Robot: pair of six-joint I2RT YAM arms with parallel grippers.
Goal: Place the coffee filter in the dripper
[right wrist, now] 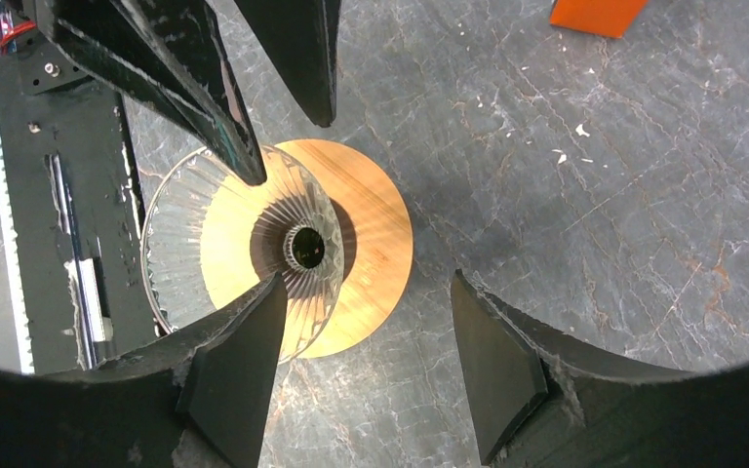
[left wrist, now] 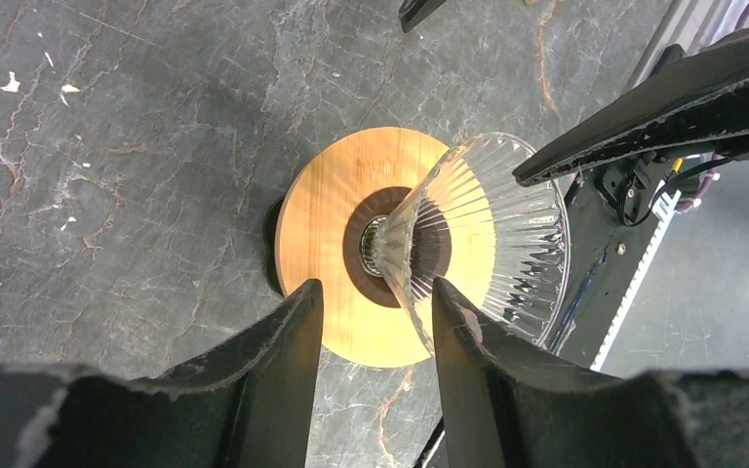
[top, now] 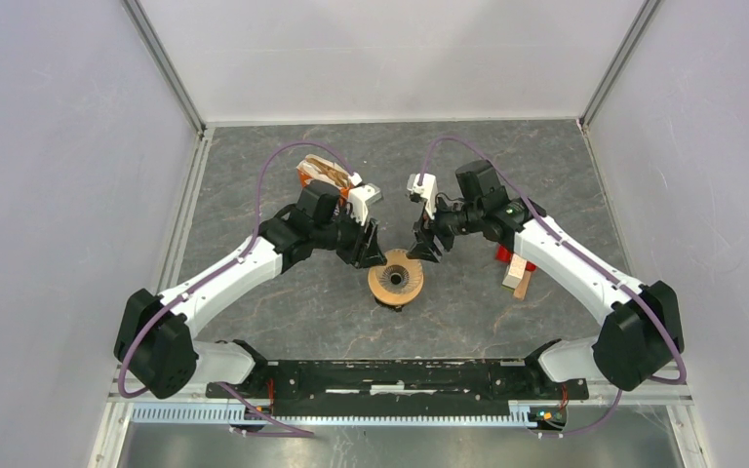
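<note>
The dripper (top: 396,281), a clear ribbed glass cone on a round tan wooden collar, stands at the table's middle. It shows in the left wrist view (left wrist: 488,234) and in the right wrist view (right wrist: 283,244). My left gripper (top: 369,255) is open and empty just left of it (left wrist: 375,292). My right gripper (top: 427,246) is open and empty just right of it (right wrist: 366,288). No filter is in the cone. An orange pack with brown paper filters (top: 320,175) stands at the back left, behind the left arm.
A red block and a tan wooden block (top: 517,273) lie under the right arm. An orange corner (right wrist: 595,12) shows at the top of the right wrist view. White walls close in the dark marbled table (top: 283,312) on three sides.
</note>
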